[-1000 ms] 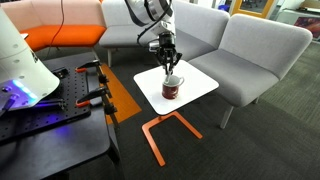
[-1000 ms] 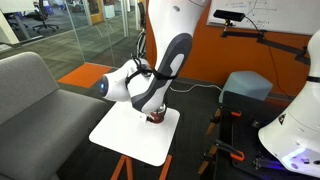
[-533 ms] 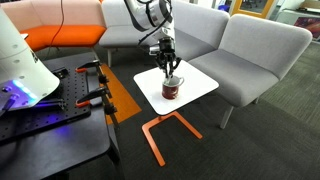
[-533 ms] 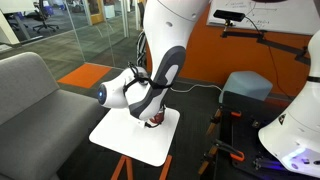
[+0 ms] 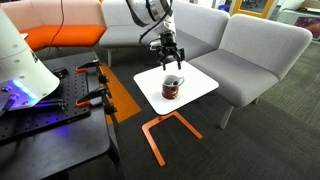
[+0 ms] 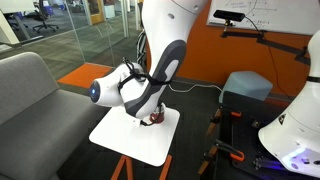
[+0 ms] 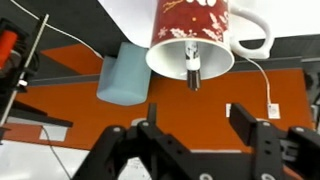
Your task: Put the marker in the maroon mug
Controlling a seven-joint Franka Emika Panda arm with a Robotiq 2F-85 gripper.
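Observation:
The maroon mug (image 5: pixel 172 89) stands on the small white table (image 5: pixel 200 84). In the wrist view, which looks upside down, the mug (image 7: pixel 190 22) shows its white rim and handle. The marker (image 7: pixel 192 64) stands inside it, its tip poking over the rim. My gripper (image 5: pixel 168 60) hangs just above the mug. Its jaws are open, apart from the marker, and nothing lies between the fingers (image 7: pixel 243 120). In an exterior view the arm hides part of the mug (image 6: pixel 152 120), and the gripper itself is hidden.
Grey armchairs (image 5: pixel 245 50) stand behind the table, and an orange couch (image 5: pixel 60 35) stands further off. A black cart with orange clamps (image 5: pixel 80 85) lies beside the table. The table stands on an orange frame (image 5: pixel 160 130). A pale blue box (image 7: pixel 125 75) shows in the wrist view.
The jaws were shut on the marker over the mug; now they are open, the marker stands in the mug, and the gripper has moved slightly sideways.

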